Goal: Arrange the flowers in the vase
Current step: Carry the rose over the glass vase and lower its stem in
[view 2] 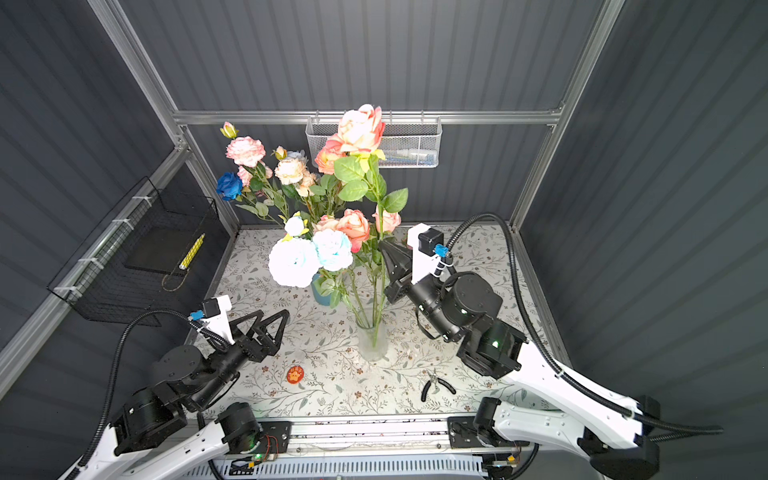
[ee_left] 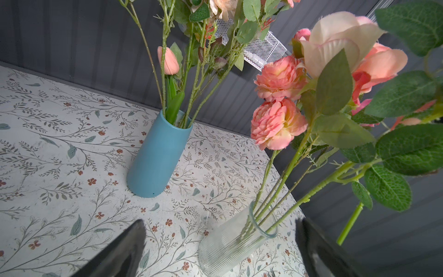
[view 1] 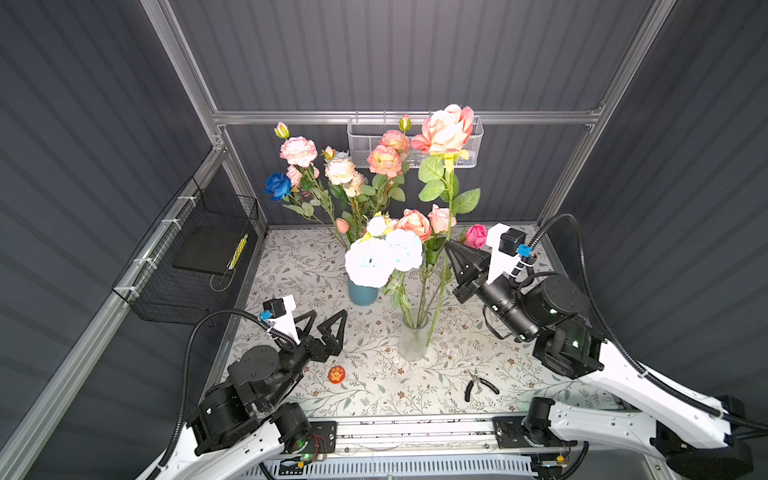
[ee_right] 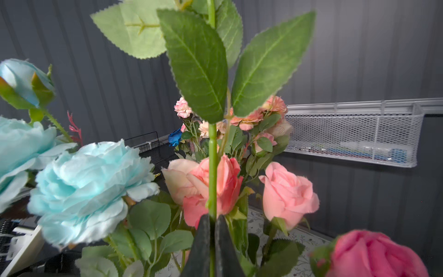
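Stem of tall peach-pink rose (view 1: 446, 129) clamped between the closed tips of right pincer (view 1: 448, 245), right of centre, bloom up level with the white mesh basket (view 1: 374, 145) on the back rail. Lower end of that stem down at the ribbed glass vase (view 1: 413, 338) in mid-frame; inside the rim or just beside it, cannot tell. Standing in the glass vase: pink roses and pale blue-white peonies (view 1: 370, 262). Behind, more flowers (view 1: 340, 170) in a blue vase (view 1: 362, 293), one deep blue rose (view 1: 277, 185) at their left. Left pincer (view 1: 328, 320) spread wide, empty, lower left, over the floral desk (view 1: 299, 266). Pliers (view 1: 478, 384) and orange disc (view 1: 336, 374) near the front edge.
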{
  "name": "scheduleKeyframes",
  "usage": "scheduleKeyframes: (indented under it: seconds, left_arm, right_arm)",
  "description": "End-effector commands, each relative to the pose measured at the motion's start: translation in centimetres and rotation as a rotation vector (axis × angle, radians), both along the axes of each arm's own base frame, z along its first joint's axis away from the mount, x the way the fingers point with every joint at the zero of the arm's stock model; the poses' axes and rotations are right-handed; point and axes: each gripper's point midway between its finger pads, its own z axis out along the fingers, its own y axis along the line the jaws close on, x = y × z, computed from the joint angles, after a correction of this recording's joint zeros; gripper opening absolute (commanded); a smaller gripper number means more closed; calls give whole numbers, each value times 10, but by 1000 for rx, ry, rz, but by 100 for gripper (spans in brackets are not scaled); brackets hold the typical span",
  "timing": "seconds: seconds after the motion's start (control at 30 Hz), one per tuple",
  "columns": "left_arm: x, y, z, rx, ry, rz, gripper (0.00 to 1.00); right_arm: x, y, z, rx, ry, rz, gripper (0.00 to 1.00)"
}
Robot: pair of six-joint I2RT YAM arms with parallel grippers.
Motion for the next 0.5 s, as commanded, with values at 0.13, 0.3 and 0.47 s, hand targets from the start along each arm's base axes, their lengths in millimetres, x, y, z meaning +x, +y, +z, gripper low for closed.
scheduleKeyframes:
  seconds: [0.13,0.3,0.47]
  left_arm:
    - [-1,7,10,-15,-13,24,100]
    - [-1,7,9,-10,-11,23,100]
    - [-2,8,7,-14,-8,22,100]
  right_arm:
    - [10,-1,25,10,-175,-180,0]
    - [15,5,16,-4,-195,-219,0]
    - [27,25,-21,-86,-166,-239,0]
